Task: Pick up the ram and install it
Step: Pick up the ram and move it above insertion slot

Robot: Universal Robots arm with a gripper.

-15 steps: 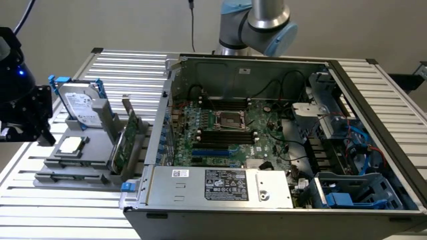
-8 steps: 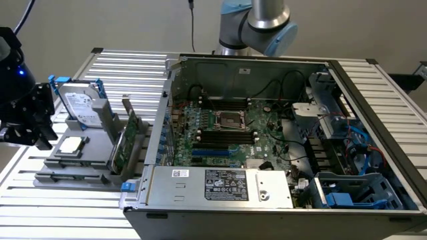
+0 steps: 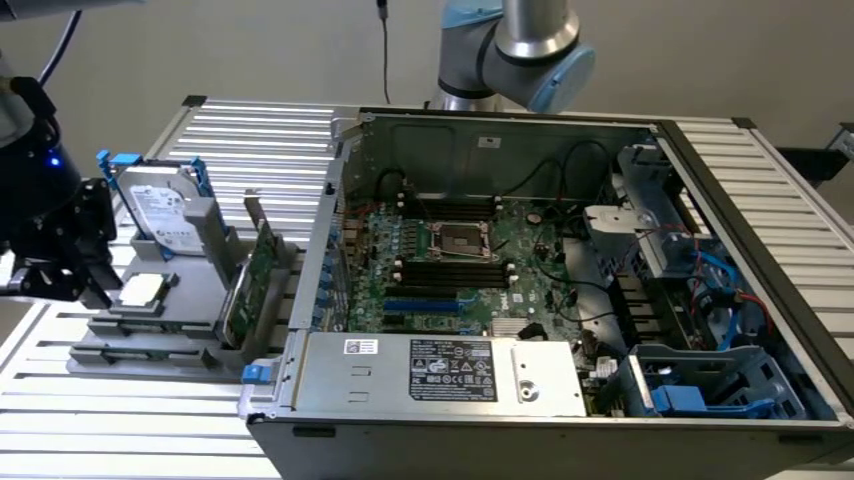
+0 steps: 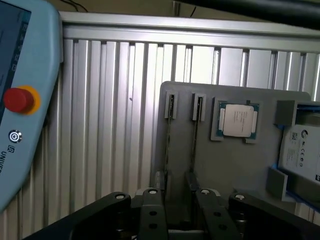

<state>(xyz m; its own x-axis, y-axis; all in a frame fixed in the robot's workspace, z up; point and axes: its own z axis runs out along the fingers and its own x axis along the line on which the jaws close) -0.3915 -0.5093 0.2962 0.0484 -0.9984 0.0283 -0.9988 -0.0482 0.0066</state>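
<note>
Two thin boards stand on edge in slots of the grey holder tray (image 4: pixel 235 165); the ram (image 4: pixel 194 135) looks like one of them, and I cannot tell which. In the exterior view green boards (image 3: pixel 254 280) stand upright on the tray's (image 3: pixel 147 340) side nearest the case. My gripper (image 4: pixel 177 196) hangs over the tray, open, with its black fingers (image 4: pixel 151 212) either side of the boards' near ends and not touching them. In the exterior view the gripper (image 3: pixel 60 280) is at the far left beside the tray. Long black slots (image 3: pixel 454 272) lie on the motherboard (image 3: pixel 507 290).
A CPU (image 4: pixel 237 120) and a hard drive (image 4: pixel 300 150) share the tray. A teach pendant (image 4: pixel 25 100) with a red button lies on the slatted table (image 4: pixel 115 110). The open computer case (image 3: pixel 561 390) takes up the exterior view's right, with cables and a drive cage (image 3: pixel 694 380).
</note>
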